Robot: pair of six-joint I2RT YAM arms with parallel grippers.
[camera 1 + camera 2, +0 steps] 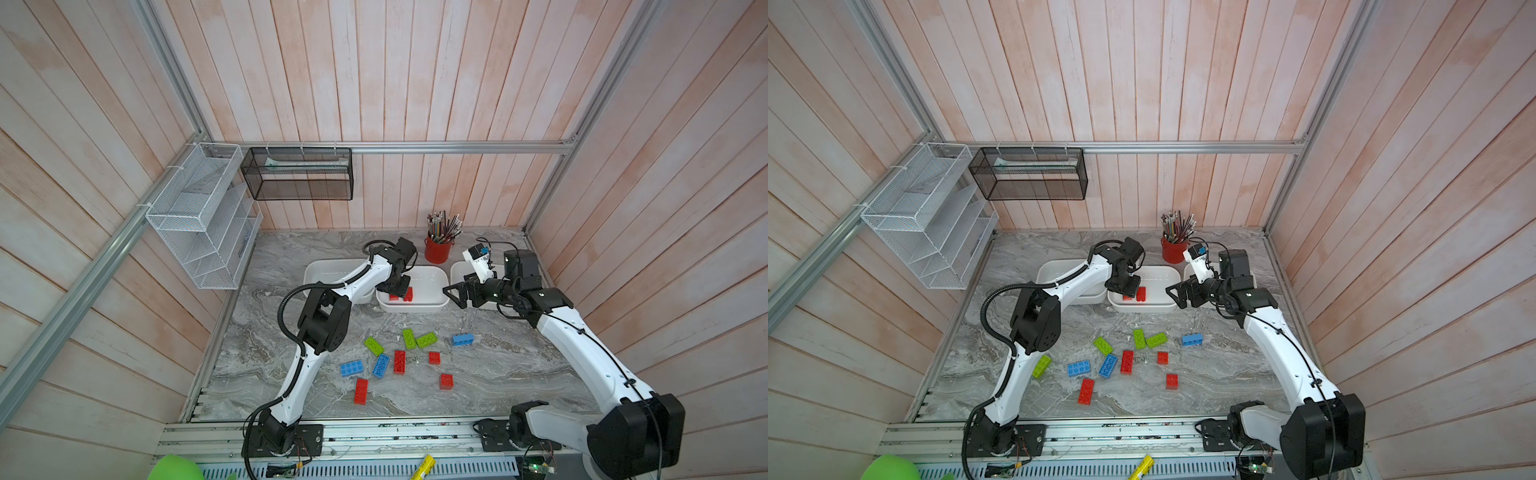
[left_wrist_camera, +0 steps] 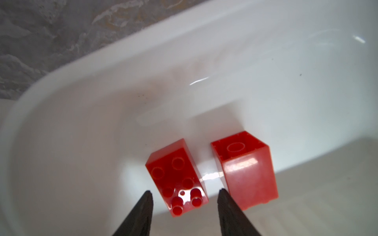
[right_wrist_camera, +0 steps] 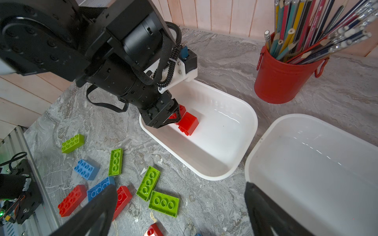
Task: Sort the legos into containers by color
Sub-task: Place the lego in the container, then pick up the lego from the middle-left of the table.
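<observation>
At mid-frame in both top views, two glossy red legos (image 1: 408, 294) lie in the middle white container (image 1: 432, 291): a studded brick (image 2: 176, 177) and its neighbour (image 2: 249, 177), tipped on its side. The left gripper (image 2: 185, 192) straddles the studded brick, jaws parted. Lower centre, loose bricks (image 1: 399, 361) in red, blue and lime dot the marble table (image 1: 519, 374). The right gripper (image 3: 180, 186) gapes wide, empty. Lettering on a pink pencil (image 3: 319, 18) is unreadably small.

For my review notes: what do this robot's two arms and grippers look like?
Both the left arm and right arm have glossy white link shells between matte black joint housings. A black corrugated hose loops beside the left arm; a thin black cable is clipped along the right. The left gripper and right gripper are black, with tapered, pointed fingers.
</observation>
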